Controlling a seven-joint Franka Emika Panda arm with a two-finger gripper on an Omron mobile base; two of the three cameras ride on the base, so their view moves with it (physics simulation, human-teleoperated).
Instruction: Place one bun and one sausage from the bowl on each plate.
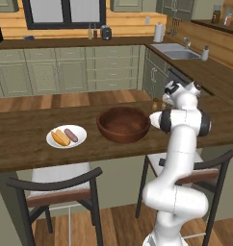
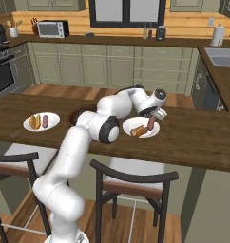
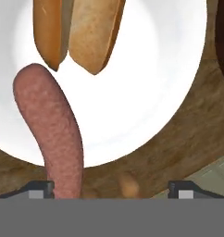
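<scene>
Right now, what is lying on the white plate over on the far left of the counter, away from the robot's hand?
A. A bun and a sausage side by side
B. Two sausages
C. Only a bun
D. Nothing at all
A: on the far plate an orange bun lies beside a pinkish-brown sausage, clear in the left base view and matched in the right base view.

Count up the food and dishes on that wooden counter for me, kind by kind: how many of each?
Buns: 2, one on the left plate, one on the right plate
Sausages: 2, one on the left, one on the right
Plates: 2, left and right
Bowls: 1, the wooden one
Total: 7
</scene>
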